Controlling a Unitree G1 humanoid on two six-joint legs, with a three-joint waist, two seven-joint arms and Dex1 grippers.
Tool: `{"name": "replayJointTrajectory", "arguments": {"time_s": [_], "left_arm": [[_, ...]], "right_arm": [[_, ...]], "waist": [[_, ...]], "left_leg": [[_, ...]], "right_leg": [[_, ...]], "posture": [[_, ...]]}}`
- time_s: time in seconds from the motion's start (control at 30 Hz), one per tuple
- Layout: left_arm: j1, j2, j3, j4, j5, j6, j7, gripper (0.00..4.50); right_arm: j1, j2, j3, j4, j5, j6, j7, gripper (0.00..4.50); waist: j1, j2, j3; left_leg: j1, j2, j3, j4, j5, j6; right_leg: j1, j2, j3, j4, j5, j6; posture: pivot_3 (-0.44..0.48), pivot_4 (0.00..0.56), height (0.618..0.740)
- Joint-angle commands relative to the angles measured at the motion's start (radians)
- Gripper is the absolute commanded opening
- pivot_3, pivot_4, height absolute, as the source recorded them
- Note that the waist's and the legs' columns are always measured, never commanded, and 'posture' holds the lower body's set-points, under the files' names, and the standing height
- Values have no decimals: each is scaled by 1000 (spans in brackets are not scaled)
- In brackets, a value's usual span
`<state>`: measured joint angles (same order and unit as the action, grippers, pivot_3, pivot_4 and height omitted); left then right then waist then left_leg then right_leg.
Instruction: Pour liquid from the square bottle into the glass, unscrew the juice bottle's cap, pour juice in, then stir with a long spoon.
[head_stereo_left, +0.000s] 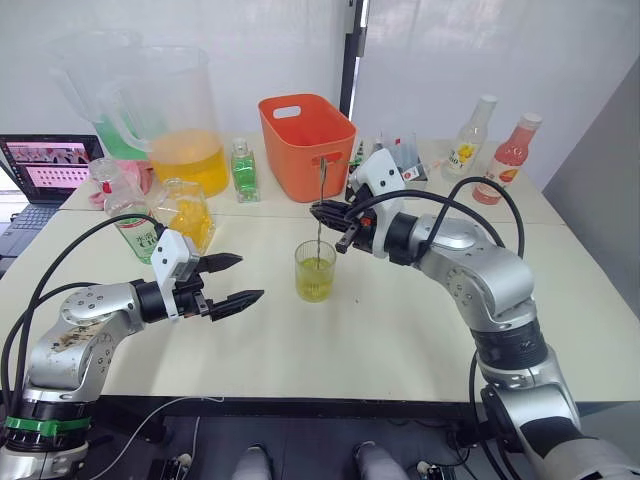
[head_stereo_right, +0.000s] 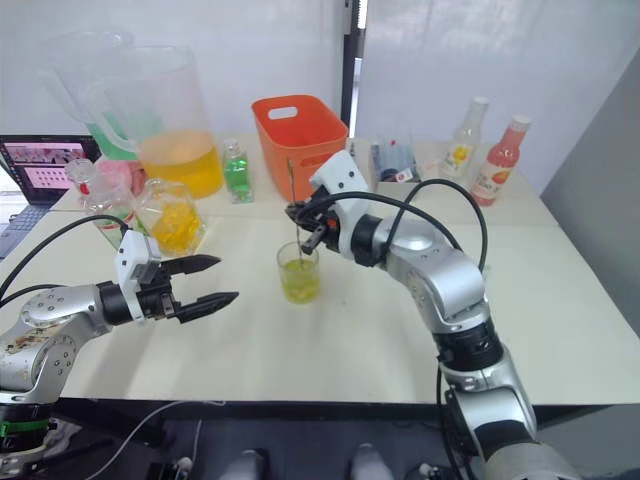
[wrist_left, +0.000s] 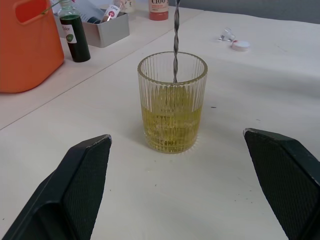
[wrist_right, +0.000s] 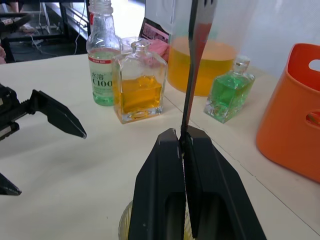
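Observation:
A ribbed glass (head_stereo_left: 315, 271) holding yellow-green liquid stands mid-table. A long spoon (head_stereo_left: 320, 195) with a twisted stem hangs upright with its lower end inside the glass. My right gripper (head_stereo_left: 323, 214) is shut on the spoon's stem just above the glass rim. My left gripper (head_stereo_left: 250, 277) stands open a little to the left of the glass, with nothing between its fingers. The square bottle (head_stereo_left: 187, 214), with orange liquid, stands at the left. Beside it is the juice bottle (wrist_right: 102, 55), labelled C100, with no cap on its neck. A small white cap (wrist_left: 240, 45) lies on the table.
An orange basket (head_stereo_left: 305, 140) stands behind the glass. A big pitcher (head_stereo_left: 185, 130) of orange liquid, a small green bottle (head_stereo_left: 243, 170) and a laptop (head_stereo_left: 45, 165) are at the back left. Two drink bottles (head_stereo_left: 470, 135) stand at the back right.

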<state>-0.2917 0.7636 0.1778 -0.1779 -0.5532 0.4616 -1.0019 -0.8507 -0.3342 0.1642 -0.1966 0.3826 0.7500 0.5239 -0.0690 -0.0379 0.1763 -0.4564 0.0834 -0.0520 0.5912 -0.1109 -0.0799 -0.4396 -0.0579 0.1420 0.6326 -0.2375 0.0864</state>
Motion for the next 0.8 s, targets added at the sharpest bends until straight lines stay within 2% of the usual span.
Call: {"name": "replayJointTrajectory", "arguments": {"time_s": [0.03, 0.23, 0.4, 0.6, 0.8], "left_arm": [[0, 11, 20, -28, -13, 4, 1, 4480], [12, 13, 21, -25, -9, -4, -4, 4480], [5, 11, 12, -14, -2, -14, -9, 4480], [0, 7, 7, -8, 2, -19, -13, 4480], [4, 7, 8, -23, -1, -11, -6, 4480]], "right_arm": [[-23, 57, -7, -24, -18, -37, -41, 0], [8, 95, -13, -93, 36, 34, -24, 0], [29, 4, -16, -139, 50, 115, 20, 0], [16, -87, -23, -97, -9, 72, 35, 0], [-25, -5, -30, -16, -26, -17, -6, 0]], "waist": [[0, 0, 0], [0, 0, 0], [3, 0, 0], [1, 0, 0], [0, 0, 0]], "left_leg": [[0, 0, 0, 0, 0, 0], [0, 0, 0, 0, 0, 0], [0, 0, 0, 0, 0, 0], [1, 0, 0, 0, 0, 0], [2, 0, 0, 0, 0, 0]], "right_leg": [[0, 0, 0, 0, 0, 1], [0, 0, 0, 1, 1, 0], [0, 0, 0, 0, 1, 0], [1, 0, 0, 1, -3, -4], [1, 0, 0, 1, -2, -4]], "posture": [[0, 150, 740], [0, 150, 740], [0, 150, 740], [0, 150, 740], [0, 150, 740]]}}
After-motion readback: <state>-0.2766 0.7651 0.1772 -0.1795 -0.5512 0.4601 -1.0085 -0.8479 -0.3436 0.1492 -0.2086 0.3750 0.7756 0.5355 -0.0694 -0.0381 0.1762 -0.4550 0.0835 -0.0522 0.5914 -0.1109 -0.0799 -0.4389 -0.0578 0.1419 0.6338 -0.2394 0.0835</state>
